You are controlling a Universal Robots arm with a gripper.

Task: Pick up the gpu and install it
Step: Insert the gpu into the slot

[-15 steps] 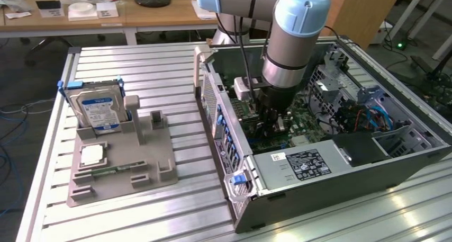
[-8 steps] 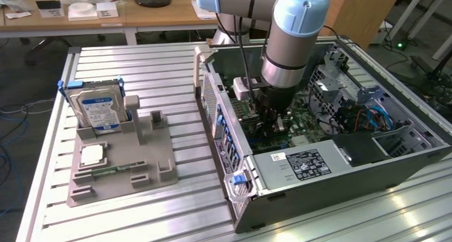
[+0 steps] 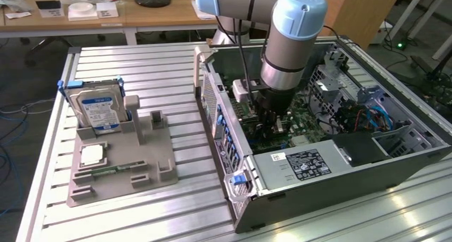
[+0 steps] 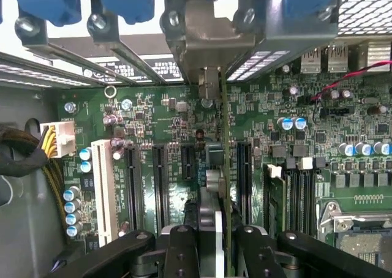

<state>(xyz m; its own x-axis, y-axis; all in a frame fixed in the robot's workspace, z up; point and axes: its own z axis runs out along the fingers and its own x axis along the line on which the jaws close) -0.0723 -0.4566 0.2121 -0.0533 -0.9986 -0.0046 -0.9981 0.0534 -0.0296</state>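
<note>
Surface: ribbed aluminium table [image 3: 127, 72] across the exterior view, wooden desks behind at upper left.
Fixture: grey holder [image 3: 120, 162] at the frame's left, carrying a silver hard drive [image 3: 99, 108] upright at its rear and a small green memory stick [image 3: 113, 170] lying near its front.
Case: open computer case [image 3: 318, 162] right of centre, motherboard [image 4: 159, 125] exposed, power supply [image 3: 300, 165] along the near side.
Arm: lowered into the case from upper centre.
Gripper: gripper [image 4: 215, 229] clenched on the gpu [image 4: 224, 161], fingers [image 4: 184, 247] pressed to either side.
Gpu: edge-on in the wrist view, standing upright among the black expansion slots [image 4: 131, 186], metal bracket [image 4: 211, 42] against the case's rear wall.
Seating: cannot tell whether fully in the slot.
</note>
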